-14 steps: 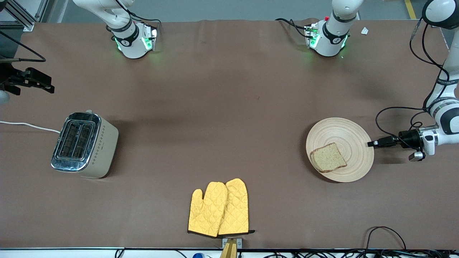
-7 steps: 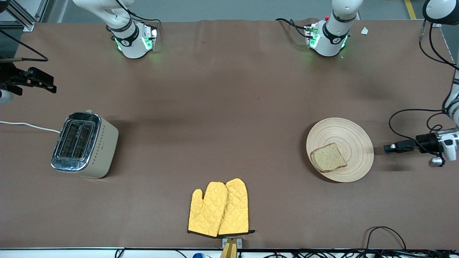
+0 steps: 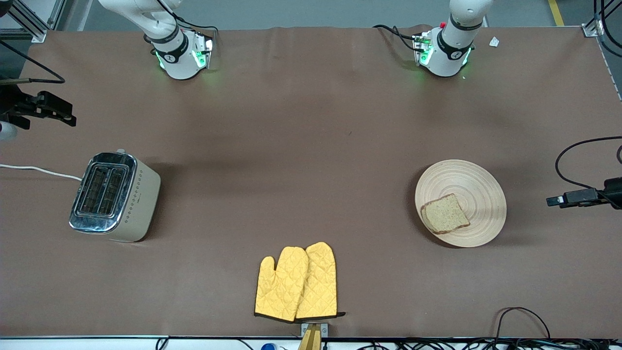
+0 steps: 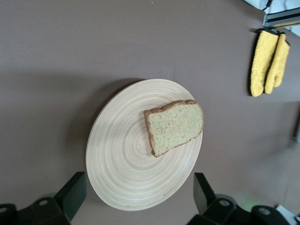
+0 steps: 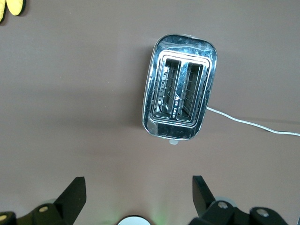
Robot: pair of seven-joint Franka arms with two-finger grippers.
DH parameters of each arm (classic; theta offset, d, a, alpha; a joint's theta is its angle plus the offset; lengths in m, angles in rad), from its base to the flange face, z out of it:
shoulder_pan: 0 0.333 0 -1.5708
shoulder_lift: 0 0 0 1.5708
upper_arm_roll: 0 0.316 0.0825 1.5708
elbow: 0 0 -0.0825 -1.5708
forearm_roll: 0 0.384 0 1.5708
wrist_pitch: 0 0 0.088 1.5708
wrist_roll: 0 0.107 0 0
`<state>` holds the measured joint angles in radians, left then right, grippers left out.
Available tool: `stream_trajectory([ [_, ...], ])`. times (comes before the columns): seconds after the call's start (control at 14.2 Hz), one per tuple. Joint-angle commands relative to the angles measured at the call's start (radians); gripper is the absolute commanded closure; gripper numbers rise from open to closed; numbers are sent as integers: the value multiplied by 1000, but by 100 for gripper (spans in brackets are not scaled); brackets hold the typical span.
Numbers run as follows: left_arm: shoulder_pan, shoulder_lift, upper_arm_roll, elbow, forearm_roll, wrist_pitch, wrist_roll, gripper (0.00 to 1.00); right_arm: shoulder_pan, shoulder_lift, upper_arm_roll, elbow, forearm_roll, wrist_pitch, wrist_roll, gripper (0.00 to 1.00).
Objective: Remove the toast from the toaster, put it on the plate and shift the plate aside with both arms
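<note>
Two oven mitts (image 3: pixel 296 282) lie between toaster (image 3: pixel 114 197) and plate (image 3: pixel 478 187); both pincers gape wide.

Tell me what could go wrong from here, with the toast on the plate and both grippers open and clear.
1. The toast lies off-centre on the plate, near the rim; any further push could slide it off.
2. The left gripper hangs well above the plate's rim; a fast return could knock it.
3. The right gripper waits above the toaster, whose cord could snag.

surface: wide table covered in matte brown cloth (image 3: pixel 311 146) | floor: grey strip past its top edge (image 3: pixel 301 12) | light: even, soft shadows
</note>
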<state>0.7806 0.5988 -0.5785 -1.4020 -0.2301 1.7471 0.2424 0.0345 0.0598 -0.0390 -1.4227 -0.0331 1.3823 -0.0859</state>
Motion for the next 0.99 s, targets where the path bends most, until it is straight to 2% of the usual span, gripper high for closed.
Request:
stream_trajectory([
  [0.0,-20,-104,-58,-26,110,-11,-139,0,-2,-12,-4,-4,2,-2,9,0],
  [0.35,-27,-221,-187,-23,257,-118,-324,0,2,-12,-1,-2,2,-2,9,0],
  [0.42,-34,-249,-198,-21,281,-141,-328,0,2,-12,1,-2,2,-2,9,0],
  [0.49,-87,-293,-184,-26,290,-147,-330,0,2,-12,1,-2,2,-2,9,0],
  [0.57,-134,-307,-129,-26,291,-149,-328,0,2,-12,1,-2,2,-2,9,0],
  [0.78,-321,-382,111,-29,281,-194,-316,0,1,-12,-1,-2,4,-2,9,0],
  [0.92,-412,-421,224,-29,276,-198,-310,0,2,-11,-1,-2,4,0,9,0],
])
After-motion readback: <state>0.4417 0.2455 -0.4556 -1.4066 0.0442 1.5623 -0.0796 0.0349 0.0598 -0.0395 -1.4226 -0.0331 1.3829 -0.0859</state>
